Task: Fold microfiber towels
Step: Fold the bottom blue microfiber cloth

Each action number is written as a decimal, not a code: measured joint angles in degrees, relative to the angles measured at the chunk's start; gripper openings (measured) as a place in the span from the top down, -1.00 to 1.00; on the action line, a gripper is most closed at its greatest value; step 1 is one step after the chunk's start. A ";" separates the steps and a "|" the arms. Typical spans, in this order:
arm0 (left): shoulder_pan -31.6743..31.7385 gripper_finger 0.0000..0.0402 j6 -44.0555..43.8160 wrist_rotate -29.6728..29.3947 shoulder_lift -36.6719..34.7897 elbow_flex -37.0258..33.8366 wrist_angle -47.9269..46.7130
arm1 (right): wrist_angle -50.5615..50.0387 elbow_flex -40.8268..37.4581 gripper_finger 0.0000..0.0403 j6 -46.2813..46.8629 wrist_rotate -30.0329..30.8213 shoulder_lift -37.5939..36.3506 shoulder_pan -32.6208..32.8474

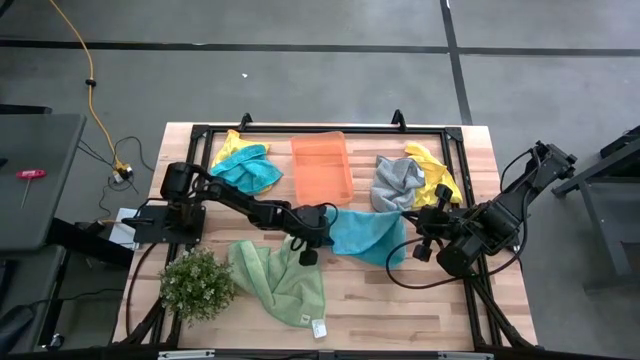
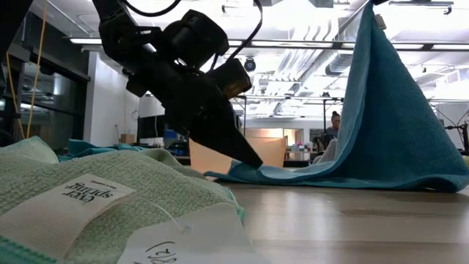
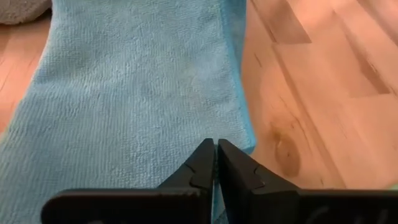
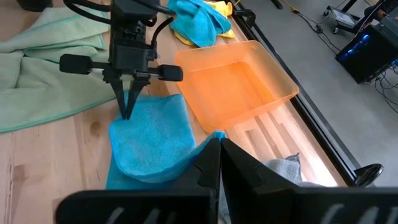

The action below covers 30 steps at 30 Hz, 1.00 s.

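Your left gripper (image 3: pixel 216 163) has its two fingers pressed together at the near corner of the teal-blue towel (image 1: pixel 365 238). In the left wrist view, lower centre of the frame, the fingertips meet right at the towel's edge, with a thin strip of cloth showing between them. In the low view, centre of the frame, the same fingers come to a point on the towel's low corner where it lies on the table (image 1: pixel 400 310).

Your right gripper (image 4: pixel 219 163) is likewise closed on the opposite side of the same towel. The low view shows that side lifted into a tall peak at the upper right of the frame, sloping down to the flat corner under the left gripper.

In the high view the towel sits at frame centre, between the two grippers, just below the orange bin (image 1: pixel 322 166). Its surface is a plain nubby weave with a stitched hem.

Other towels lie apart: a light green towel (image 1: pixel 280 280) with a white tag at lower centre-left beside the plant (image 1: pixel 196 284), a teal-and-yellow pile (image 1: pixel 243 164) at upper left, and a grey-and-yellow pile (image 1: pixel 412 178) at upper right.
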 joint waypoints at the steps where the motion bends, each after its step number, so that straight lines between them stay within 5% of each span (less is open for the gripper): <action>1: 0.00 0.95 0.01 -0.09 0.00 0.00 -0.45 | 0.00 0.00 1.00 -0.02 0.00 0.00 -0.01; 8: -0.04 0.99 0.90 -3.95 -6.99 -0.03 -6.39 | 0.01 0.00 1.00 -0.20 1.56 0.02 -0.01; 22: -1.53 1.00 -0.74 -18.98 -46.97 0.00 -20.97 | -0.33 4.66 1.00 -3.68 5.75 0.04 -0.02; 30: -6.39 1.00 -2.02 -28.07 -58.70 0.00 -35.30 | -2.72 9.98 1.00 -3.62 5.27 0.02 -0.02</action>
